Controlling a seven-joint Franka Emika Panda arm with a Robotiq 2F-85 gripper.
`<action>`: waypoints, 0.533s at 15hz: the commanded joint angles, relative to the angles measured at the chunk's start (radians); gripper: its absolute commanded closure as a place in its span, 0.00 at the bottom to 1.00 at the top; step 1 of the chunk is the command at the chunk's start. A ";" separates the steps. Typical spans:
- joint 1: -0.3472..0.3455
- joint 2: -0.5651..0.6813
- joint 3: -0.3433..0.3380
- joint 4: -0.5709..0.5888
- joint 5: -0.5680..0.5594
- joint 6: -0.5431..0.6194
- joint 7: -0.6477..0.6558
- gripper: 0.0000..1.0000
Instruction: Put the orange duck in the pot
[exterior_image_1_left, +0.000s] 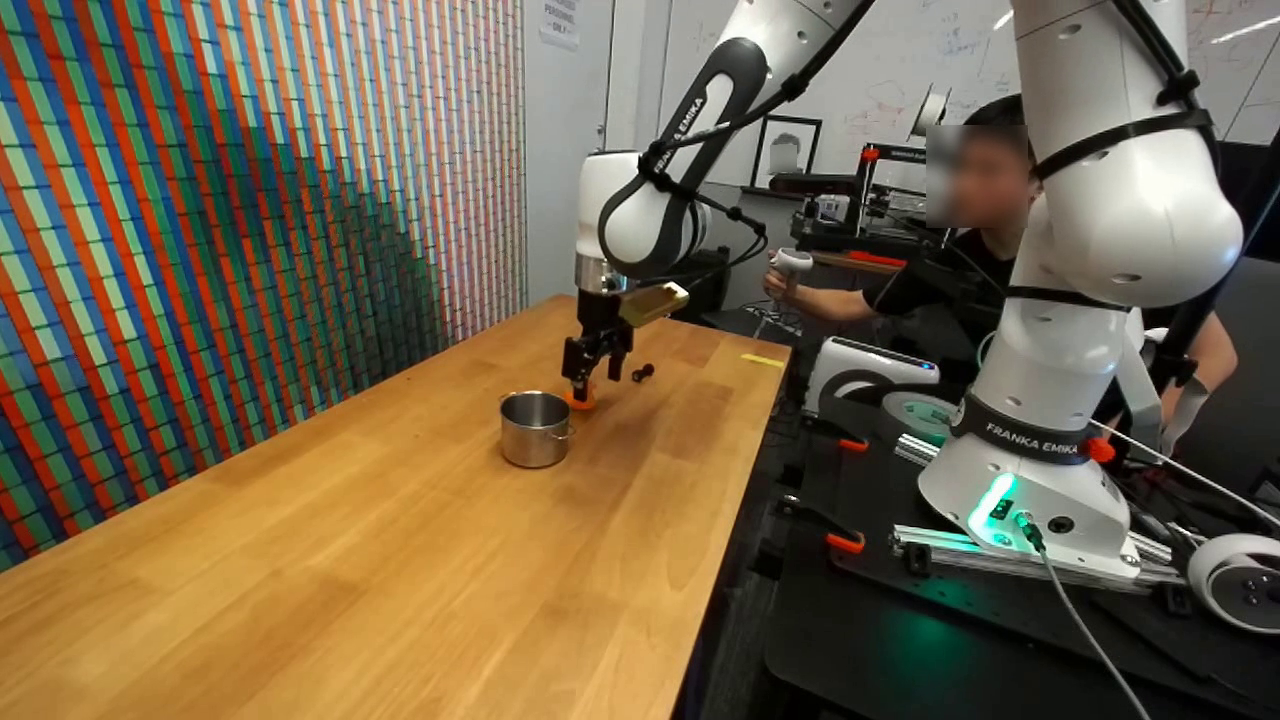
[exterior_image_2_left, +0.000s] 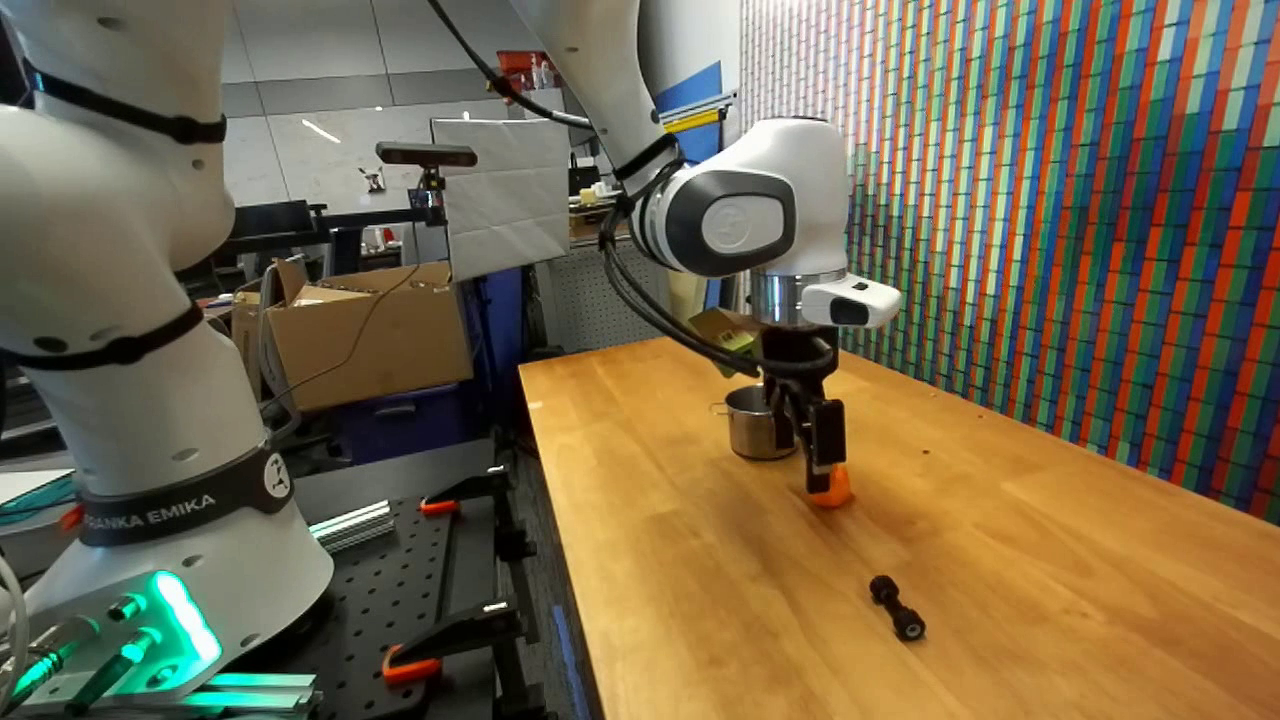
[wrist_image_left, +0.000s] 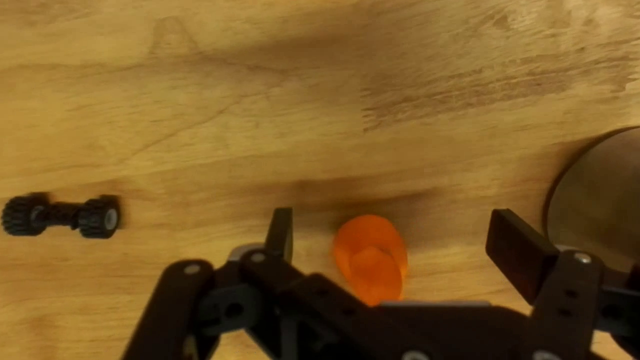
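I judge this the pick-up: in the wrist view, my spread fingers (wrist_image_left: 520, 255) flank the orange duck (wrist_image_left: 371, 260), so I should squeeze, then lift toward the pot (wrist_image_left: 597, 200) at three o'clock.

Rounded, glossy white arm (exterior_image_1_left: 1130, 240); black strapped cables (exterior_image_1_left: 655, 160); black collar (exterior_image_1_left: 1030, 438) marked FRANKA EMIKA; green base light (exterior_image_2_left: 187, 615); black claw (wrist_image_left: 392, 231), silver screws (wrist_image_left: 583, 258).

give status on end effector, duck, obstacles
End effector open, holding nothing. Orange duck right by it, on table, outside pot. Wheeled axle to one side, seemingly clear.
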 joint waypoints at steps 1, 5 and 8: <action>0.032 0.075 -0.010 0.061 0.004 0.042 0.052 0.00; 0.034 0.117 -0.019 0.120 0.011 0.036 0.075 0.00; 0.022 0.136 -0.020 0.154 0.022 0.043 0.079 0.25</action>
